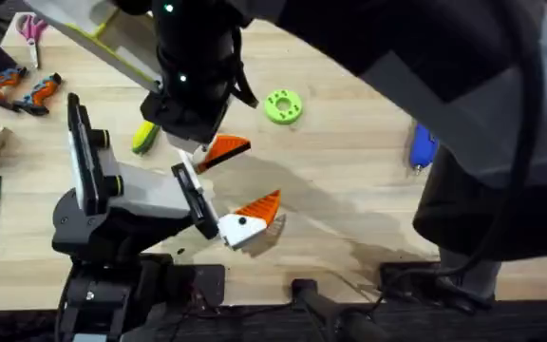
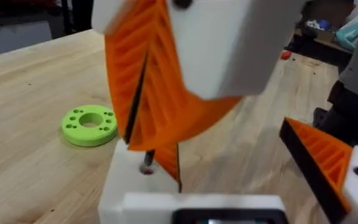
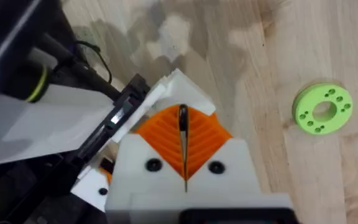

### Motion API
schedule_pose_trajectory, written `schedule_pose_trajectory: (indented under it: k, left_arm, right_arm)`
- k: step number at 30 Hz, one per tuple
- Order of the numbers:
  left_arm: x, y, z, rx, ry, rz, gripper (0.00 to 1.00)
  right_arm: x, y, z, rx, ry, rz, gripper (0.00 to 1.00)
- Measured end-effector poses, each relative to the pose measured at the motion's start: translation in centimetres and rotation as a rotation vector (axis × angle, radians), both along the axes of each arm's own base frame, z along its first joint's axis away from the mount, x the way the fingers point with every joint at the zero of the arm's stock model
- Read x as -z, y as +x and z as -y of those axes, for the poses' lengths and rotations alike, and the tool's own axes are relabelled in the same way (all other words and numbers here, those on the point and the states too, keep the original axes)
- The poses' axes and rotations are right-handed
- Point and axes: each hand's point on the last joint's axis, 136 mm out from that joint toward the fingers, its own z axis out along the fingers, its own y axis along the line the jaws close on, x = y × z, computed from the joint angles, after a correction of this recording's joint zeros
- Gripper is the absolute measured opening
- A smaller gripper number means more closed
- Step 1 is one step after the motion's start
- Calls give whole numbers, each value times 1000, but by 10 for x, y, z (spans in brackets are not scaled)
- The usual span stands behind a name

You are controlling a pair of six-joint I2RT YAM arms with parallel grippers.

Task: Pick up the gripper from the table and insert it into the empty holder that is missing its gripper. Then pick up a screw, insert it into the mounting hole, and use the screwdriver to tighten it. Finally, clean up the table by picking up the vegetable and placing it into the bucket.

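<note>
While the right gripper (image 3: 183,134) reaches across the table with its orange ribbed pads pinched together on a thin piece, the left gripper (image 2: 229,174) lies below it with its jaws spread wide, the holder (image 2: 126,186) on one side and an orange-tipped finger well apart on the other. What is clamped looks like the screw (image 2: 166,163), though so little of it pokes out below the pads that I say this with some caution. It sits right over the holder's upper face, its dark end down and apparently touching the white plastic. Its long axis runs close to upright, leaning a little, with the dark shaft rising into the pads above. The step in hand appears to be putting it into the mounting hole. The main risk is that the lean carries into the push: if the screw meets the hole at an angle it may jam, or pivot between the ribbed pads and pop sideways onto the table (image 1: 349,218). Pressing hard could also shove the left arm's jaw aside, since nothing braces it. Letting go before the piece is fully home would leave it to tip over. The screwdriver (image 1: 422,147) lies well off toward the right arm's side, and the vegetable (image 1: 143,138) rests near the dark arm, both untouched.
</note>
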Motion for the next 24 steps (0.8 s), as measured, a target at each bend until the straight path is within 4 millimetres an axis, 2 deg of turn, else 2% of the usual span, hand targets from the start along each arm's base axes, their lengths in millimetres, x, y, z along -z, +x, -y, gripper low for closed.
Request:
schedule_pose_trajectory:
  k: [24]
  left_arm:
    - [0,0,0,0,0,0,985]
  right_arm:
    - [3,0,0,0,-6,-4,5]
